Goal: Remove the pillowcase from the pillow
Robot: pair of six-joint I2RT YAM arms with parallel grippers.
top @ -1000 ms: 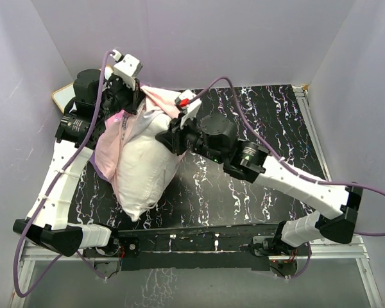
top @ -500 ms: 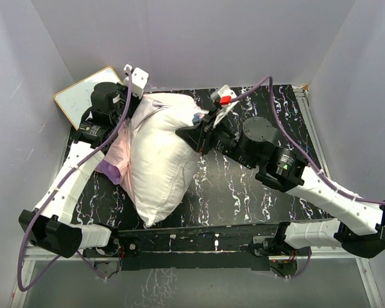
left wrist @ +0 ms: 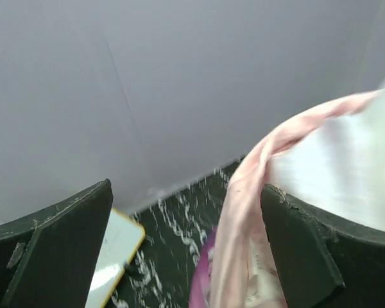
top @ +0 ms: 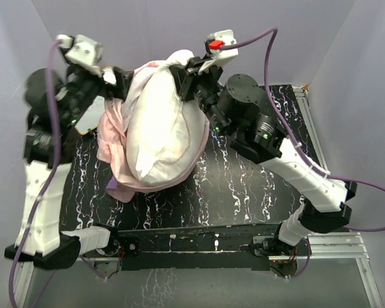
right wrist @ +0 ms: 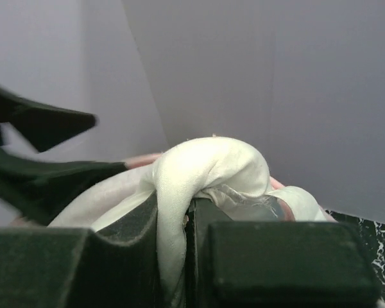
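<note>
While R end effector (right wrist: pixel 179 212) pinches pillow (top: pixel 160 128) corner, L end effector (left wrist: pixel 186 192) spread wide, pillowcase (top: pixel 112 136) bunched along pillow's left, over bench (top: pixel 244 192)

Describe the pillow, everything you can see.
The pillow is plump, plain white, made of soft-looking fabric, and mostly bared. One far corner is bunched and pinched in the shut right pincer, held up off the table. The pink pillowcase is gathered along its left side and under its near end.
</note>
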